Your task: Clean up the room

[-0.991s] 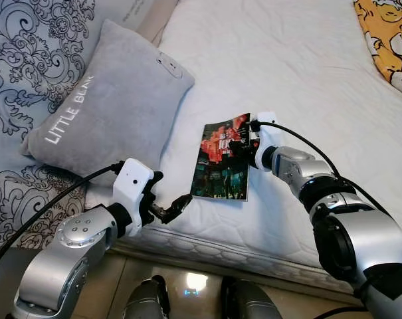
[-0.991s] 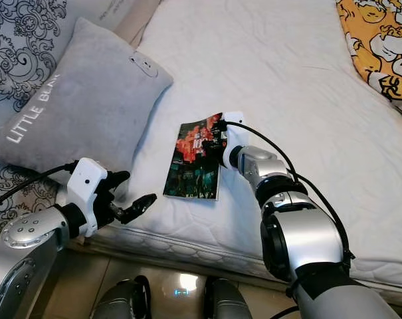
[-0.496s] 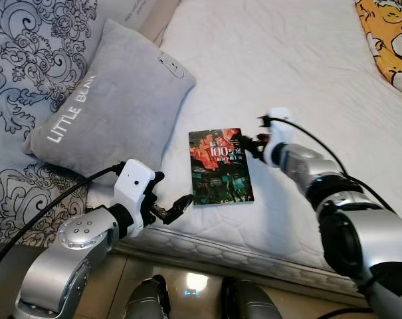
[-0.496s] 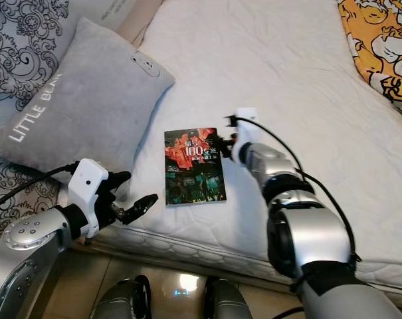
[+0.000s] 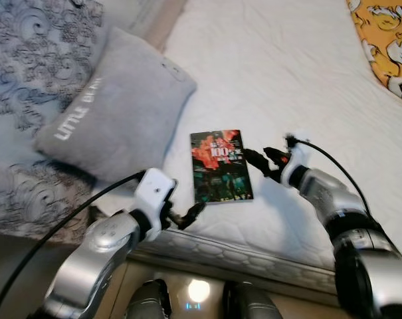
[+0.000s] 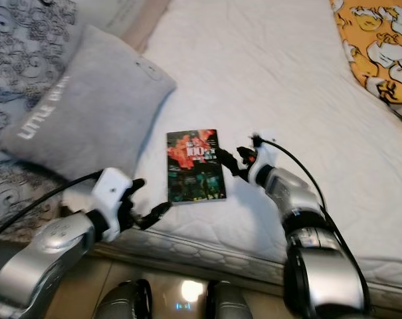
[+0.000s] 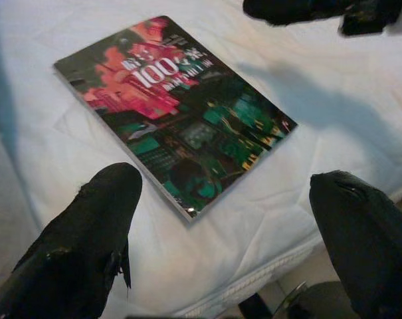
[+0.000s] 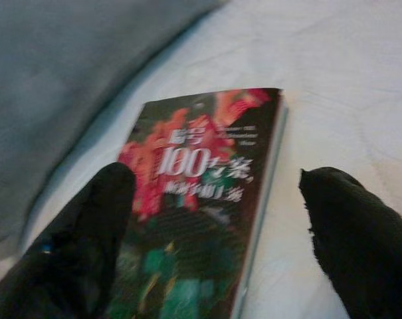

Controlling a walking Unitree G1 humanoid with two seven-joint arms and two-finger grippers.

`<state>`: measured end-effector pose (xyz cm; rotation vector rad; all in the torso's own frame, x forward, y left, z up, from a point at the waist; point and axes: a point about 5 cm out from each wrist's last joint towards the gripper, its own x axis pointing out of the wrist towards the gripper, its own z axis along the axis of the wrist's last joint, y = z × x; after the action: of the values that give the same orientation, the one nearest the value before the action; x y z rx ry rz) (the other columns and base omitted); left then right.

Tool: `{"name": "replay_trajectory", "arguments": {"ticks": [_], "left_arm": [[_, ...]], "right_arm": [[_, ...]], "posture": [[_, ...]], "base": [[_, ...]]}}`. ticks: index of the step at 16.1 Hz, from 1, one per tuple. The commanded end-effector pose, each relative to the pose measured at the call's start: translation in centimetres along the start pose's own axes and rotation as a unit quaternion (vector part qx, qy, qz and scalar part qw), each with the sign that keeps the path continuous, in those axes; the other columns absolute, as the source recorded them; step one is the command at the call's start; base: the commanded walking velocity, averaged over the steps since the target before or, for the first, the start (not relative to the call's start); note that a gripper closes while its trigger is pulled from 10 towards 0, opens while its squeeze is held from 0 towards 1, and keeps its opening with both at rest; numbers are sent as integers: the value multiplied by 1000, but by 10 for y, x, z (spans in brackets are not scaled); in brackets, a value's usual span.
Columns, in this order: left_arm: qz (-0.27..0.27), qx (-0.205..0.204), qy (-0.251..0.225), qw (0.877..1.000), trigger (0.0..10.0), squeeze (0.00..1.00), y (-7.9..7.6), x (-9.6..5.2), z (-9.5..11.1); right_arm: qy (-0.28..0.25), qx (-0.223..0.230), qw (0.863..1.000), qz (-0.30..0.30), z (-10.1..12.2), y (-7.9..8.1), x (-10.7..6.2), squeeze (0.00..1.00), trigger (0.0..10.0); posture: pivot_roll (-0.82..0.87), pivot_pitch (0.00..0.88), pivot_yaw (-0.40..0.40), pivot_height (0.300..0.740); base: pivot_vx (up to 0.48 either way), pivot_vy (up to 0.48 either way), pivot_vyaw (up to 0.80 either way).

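Judging progress, we see the book [image 5: 220, 167] lying centre frame, unlifted; left gripper [image 5: 187, 215] and right gripper [image 5: 263, 159] flank it, fingers spread, empty.

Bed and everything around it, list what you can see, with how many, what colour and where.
book: one, dark cover with red and green, flat on the mattress near its front edge
mattress: one, white, across the middle
pillow: one, grey with white lettering, left of the book
patterned bedding: grey and white, far left
blanket: yellow with white figures, far right
left gripper: black fingers open, at the book's near corner
right gripper: black fingers open, beside the book's right edge
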<state>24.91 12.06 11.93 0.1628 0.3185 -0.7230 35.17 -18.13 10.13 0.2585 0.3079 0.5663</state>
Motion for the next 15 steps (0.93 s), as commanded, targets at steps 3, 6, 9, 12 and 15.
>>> {"name": "replay_trajectory", "arguments": {"ticks": [3,6,9,12,15], "left_arm": [[-50,27,53,997,10000,0,2,20,-19],[-106,45,68,991,10000,0,-2,45,-21],[-166,50,71,982,10000,0,-18,70,-23],[-206,27,88,974,10000,0,-25,86,-29],[-228,22,116,966,10000,0,-27,95,-38]], "right_arm": [[15,-56,997,45,8,0,-26,1000,10000],[54,-105,988,97,15,5,-56,1000,10000],[90,-135,978,132,23,14,-74,1000,10000],[132,-141,968,158,21,22,-86,1000,10000],[184,-139,954,191,14,29,-95,1000,10000]], "posture": [[-73,104,6,740],[-92,95,18,740],[-114,94,23,740],[-126,97,21,740],[-134,101,22,740]], "base": [[0,0,0],[0,0,0],[0,0,0],[0,0,0],[0,0,0]]}}
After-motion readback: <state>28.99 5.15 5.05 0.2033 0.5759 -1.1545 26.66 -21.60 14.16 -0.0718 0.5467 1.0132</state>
